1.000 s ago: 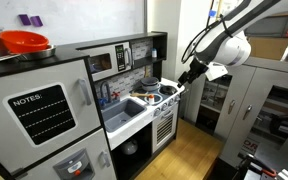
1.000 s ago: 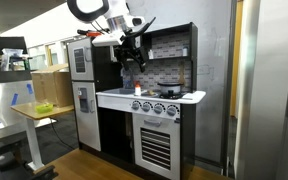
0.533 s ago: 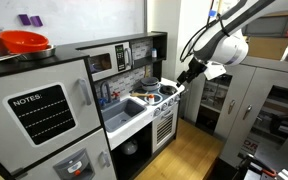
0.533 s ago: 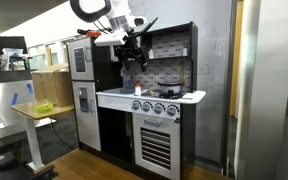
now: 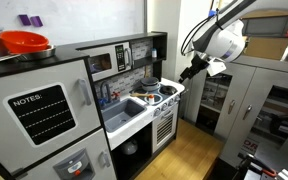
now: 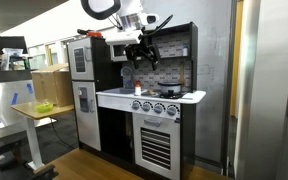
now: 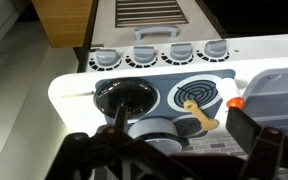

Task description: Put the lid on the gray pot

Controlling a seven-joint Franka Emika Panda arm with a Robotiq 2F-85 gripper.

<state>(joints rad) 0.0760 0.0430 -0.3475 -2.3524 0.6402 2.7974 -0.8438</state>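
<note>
Metal, round, low-sided: gray pot (image 7: 156, 129) | white glossy stovetop (image 7: 72, 92) | jaws apart

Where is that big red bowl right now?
In an exterior view, the red bowl sits at the upper left on top of the toy fridge, near a small purple object.

White plastic toy-kitchen counter (image 7: 69, 90) with round black burners (image 7: 206, 90) patterned in pale concentric rings, and a row of round gray knobs (image 7: 144, 57). A small round silver-gray metal pot (image 7: 156, 130) and a tan wooden utensil (image 7: 197, 114). Elsewhere, a large red-orange bowl (image 5: 24, 42).
</note>
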